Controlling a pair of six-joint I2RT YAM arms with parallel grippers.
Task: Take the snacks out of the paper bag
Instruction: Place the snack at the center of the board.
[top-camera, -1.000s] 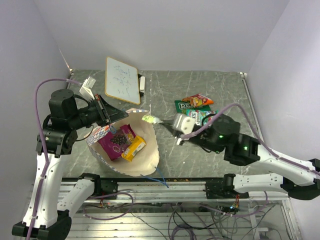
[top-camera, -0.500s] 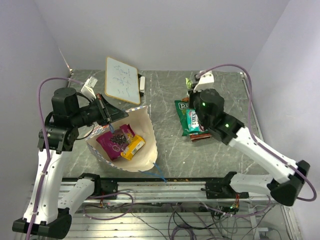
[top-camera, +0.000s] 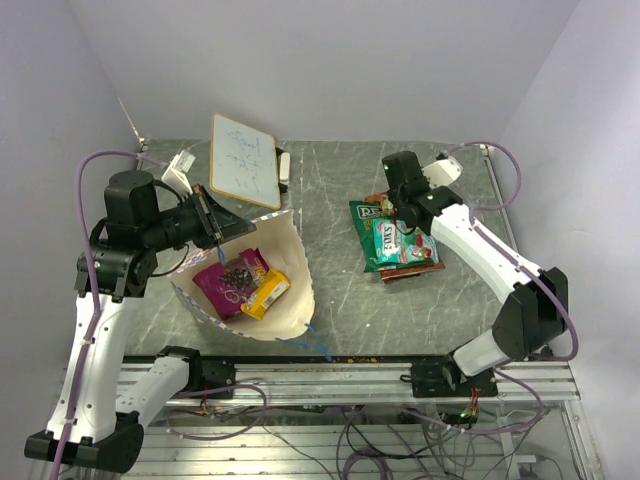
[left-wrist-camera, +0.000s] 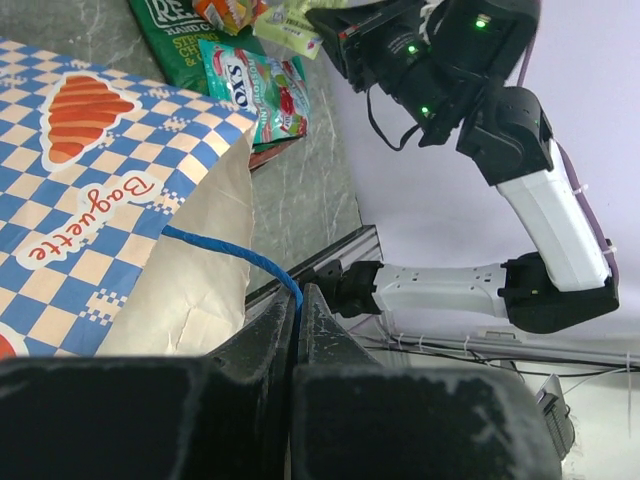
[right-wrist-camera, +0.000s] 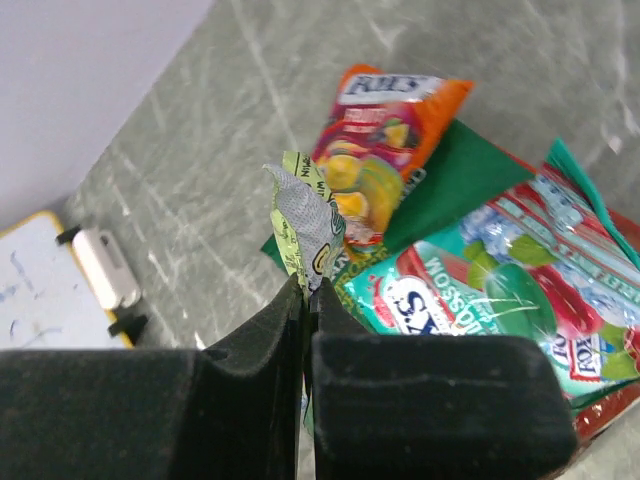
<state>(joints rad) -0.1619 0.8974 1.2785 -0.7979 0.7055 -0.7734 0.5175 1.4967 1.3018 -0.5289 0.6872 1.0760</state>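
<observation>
White arms, black joints, black hands, purple cables.

Paper bag is matt cream paper inside, printed check outside, with a twisted blue cord handle; snacks are glossy crinkly plastic film, yellow-green packet showing a dull silvery seal; right gripper faces matt black, grainy; table smooth grey marbled, low sheen.

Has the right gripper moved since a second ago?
Yes: the right gripper went from the paper bag toward the table's far edge, over the snack pile.
</observation>
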